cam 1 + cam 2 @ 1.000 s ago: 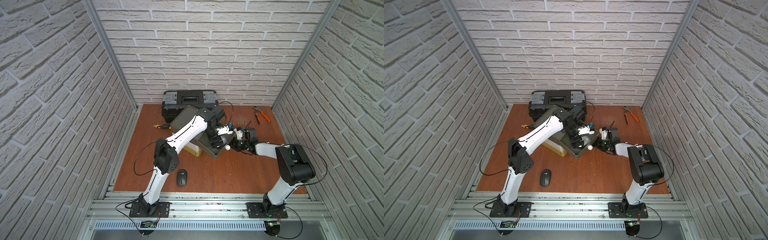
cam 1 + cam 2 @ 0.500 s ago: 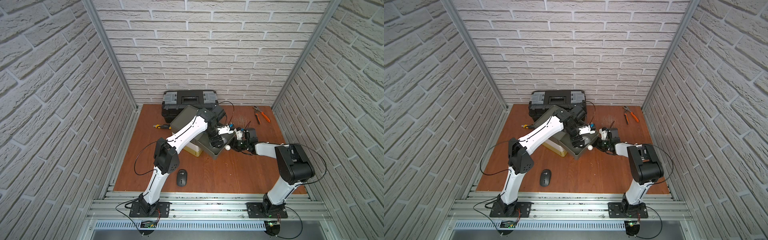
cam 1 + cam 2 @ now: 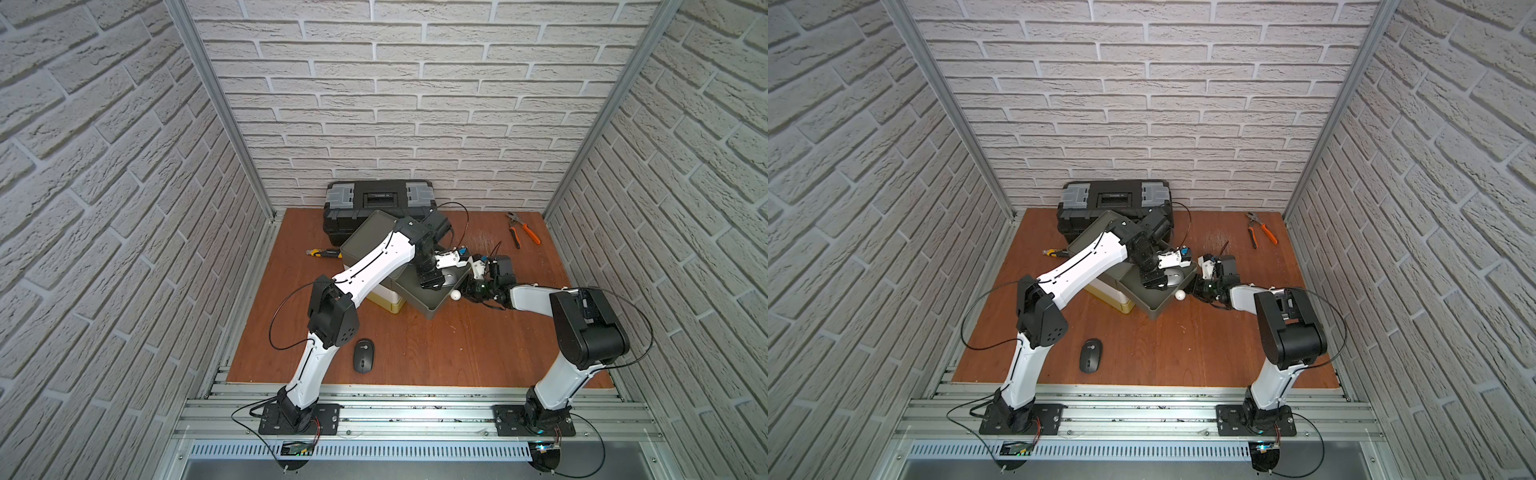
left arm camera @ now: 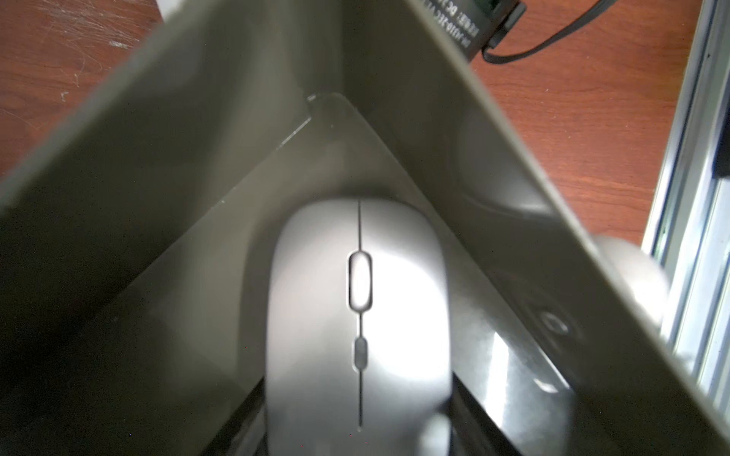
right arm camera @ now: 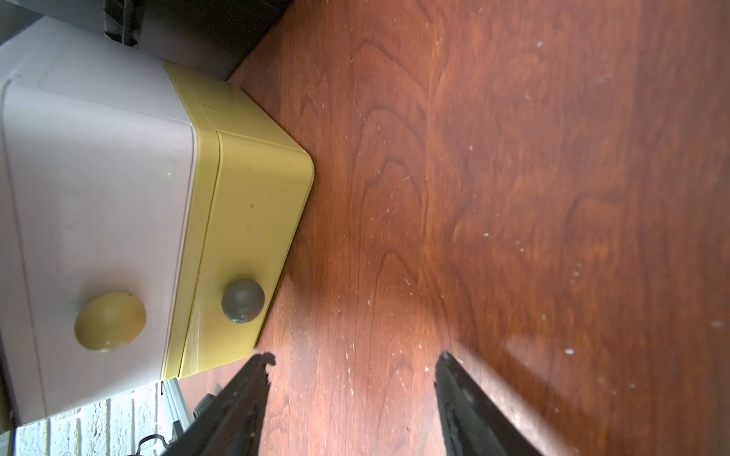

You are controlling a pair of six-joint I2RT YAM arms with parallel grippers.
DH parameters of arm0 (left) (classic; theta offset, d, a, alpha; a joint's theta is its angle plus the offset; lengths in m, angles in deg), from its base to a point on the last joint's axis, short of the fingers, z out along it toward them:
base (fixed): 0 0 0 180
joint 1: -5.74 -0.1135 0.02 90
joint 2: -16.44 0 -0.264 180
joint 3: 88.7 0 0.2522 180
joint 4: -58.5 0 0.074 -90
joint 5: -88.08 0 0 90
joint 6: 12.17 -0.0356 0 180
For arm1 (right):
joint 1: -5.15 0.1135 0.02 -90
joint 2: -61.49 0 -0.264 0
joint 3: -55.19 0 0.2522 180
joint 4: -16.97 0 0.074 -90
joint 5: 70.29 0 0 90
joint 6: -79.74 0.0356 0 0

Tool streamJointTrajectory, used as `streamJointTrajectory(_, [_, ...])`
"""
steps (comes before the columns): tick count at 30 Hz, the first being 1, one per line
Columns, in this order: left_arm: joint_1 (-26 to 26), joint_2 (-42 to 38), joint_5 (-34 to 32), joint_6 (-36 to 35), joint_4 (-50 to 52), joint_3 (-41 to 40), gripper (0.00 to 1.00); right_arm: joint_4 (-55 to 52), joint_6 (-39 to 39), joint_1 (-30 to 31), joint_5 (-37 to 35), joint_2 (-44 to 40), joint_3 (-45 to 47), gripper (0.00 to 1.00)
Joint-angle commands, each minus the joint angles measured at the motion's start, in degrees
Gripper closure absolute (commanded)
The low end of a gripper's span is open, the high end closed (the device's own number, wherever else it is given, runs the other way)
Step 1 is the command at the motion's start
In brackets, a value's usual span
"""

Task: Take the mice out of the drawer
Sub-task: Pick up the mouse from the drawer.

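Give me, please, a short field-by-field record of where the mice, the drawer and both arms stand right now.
Drawer: grey-green plastic drawer, pulled open
Inside drawer: silver oval mouse; any others unclear
Out already: black oval mouse on the brown wooden table
Left arm: inside the drawer, jaws flanking the silver mouse, grip unclear
Right arm: beside the drawer, jaws open and empty

The brown wooden board (image 3: 457, 345) carries a black toolbox (image 3: 378, 199) at centre (against the back wall), orange pliers (image 3: 524, 229) to its right, a utility knife (image 3: 324, 252) to its left, a drawer unit (image 3: 388, 300) and a black mouse (image 3: 363, 355) lower down.
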Motion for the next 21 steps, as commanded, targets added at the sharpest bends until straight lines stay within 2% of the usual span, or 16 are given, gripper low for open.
streamJointTrajectory(1, [-0.4,1.2,-0.5,-1.2,2.0,-1.9,0.53,2.8,-1.1,1.4,2.0,-0.6,-1.6,0.32])
streamJointTrajectory(8, [-0.5,-2.5,-2.1,-1.4,1.0,-2.1,0.56,2.5,-1.2,1.5,1.9,-0.2,-1.7,0.32])
streamJointTrajectory(21, [0.0,-15.1,-5.4,-0.6,-0.7,-2.0,0.55,2.4,-1.1,1.5,2.0,0.6,-2.0,0.32])
